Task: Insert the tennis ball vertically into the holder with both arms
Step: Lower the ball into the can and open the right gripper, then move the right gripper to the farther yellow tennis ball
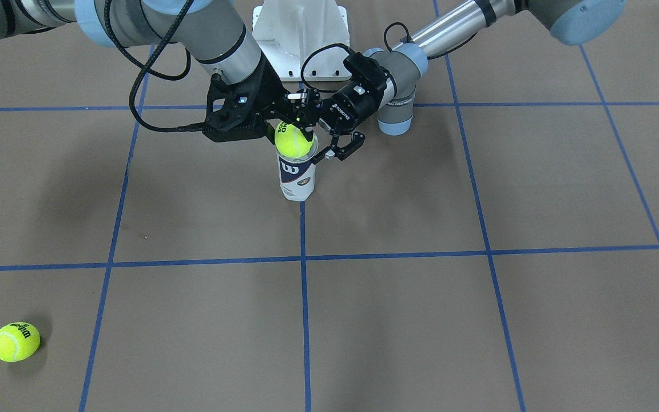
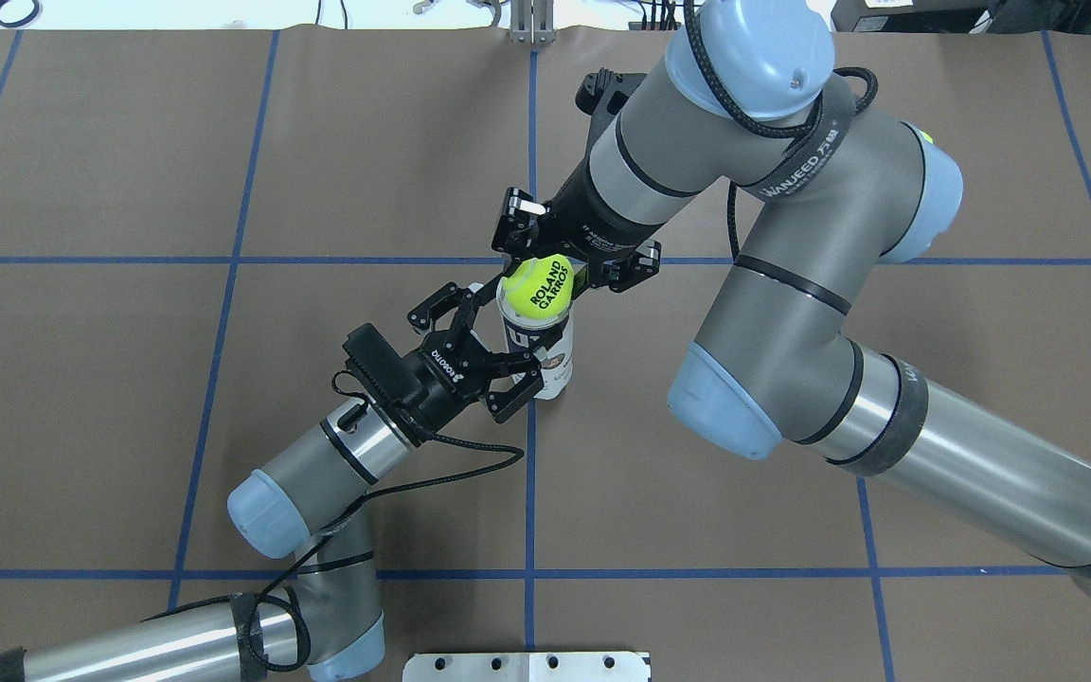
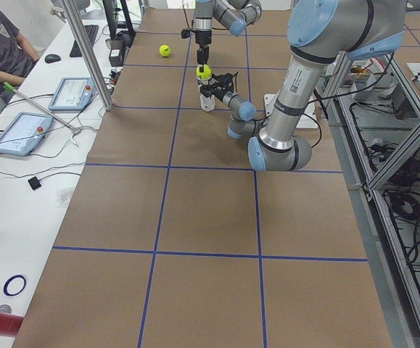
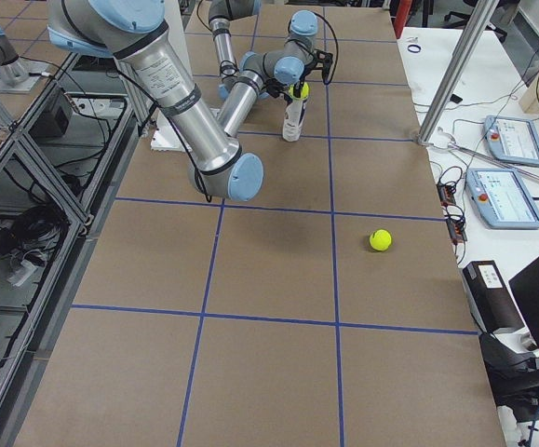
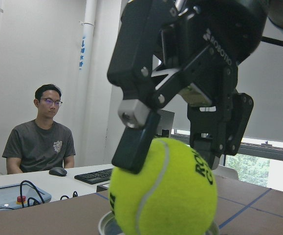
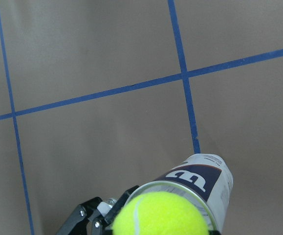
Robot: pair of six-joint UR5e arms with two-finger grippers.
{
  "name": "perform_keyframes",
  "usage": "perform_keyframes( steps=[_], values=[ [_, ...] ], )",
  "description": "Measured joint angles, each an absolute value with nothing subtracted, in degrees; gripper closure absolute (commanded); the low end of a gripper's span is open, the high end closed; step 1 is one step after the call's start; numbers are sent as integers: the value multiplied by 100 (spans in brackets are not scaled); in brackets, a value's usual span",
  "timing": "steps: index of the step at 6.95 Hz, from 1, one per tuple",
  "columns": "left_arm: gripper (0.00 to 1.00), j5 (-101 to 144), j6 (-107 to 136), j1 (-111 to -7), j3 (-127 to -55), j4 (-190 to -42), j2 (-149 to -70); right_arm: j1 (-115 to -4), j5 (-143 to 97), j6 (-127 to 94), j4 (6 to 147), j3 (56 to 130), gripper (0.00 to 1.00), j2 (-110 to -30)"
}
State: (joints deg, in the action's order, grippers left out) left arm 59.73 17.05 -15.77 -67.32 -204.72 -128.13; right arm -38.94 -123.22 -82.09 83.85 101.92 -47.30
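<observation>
The holder [image 1: 296,177] stands upright near the table's middle, a clear can with a navy "W" label [image 6: 200,178]. My left gripper [image 2: 508,336] reaches in level from the side, its fingers on either side of the can's upper part and shut on it. A yellow tennis ball [image 2: 538,284] marked ROLAND GARROS sits at the can's mouth [image 5: 163,191], most of it above the rim. My right gripper [image 1: 292,134] points down from above and is opening around that ball, with one finger on each side of it [image 5: 131,147].
A second tennis ball [image 1: 15,341] lies loose on the brown mat far from the can [image 4: 380,240]. The white pedestal base [image 1: 300,34] stands behind the can. A person [image 3: 3,43] sits at a side desk with tablets and a keyboard.
</observation>
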Motion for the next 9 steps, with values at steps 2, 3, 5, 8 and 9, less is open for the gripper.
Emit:
perform_keyframes(
  steps=[2, 3, 5, 8, 9],
  values=[
    [17, 5948, 1701, -1577, -6732, -20476, -12814, -3888, -12322, -8209, 8383, 10204, 0, -4755],
    [17, 5944, 1703, -1577, -6732, -20475, -12813, -3886, -12322, -8209, 8379, 10209, 0, -4755],
    [17, 5945, 1705, -1577, -6735, -20474, -12812, -3886, -12324, -8207, 8376, 10239, 0, -4761],
    [7, 5908, 1705, -1564, -6755, -20493, -12794, -3918, -12339, -8200, 8376, 10536, 0, -5015],
    [4, 5889, 1705, -1560, -6766, -20511, -12791, -3965, -12354, -8198, 8376, 10596, 0, -5075]
  ],
)
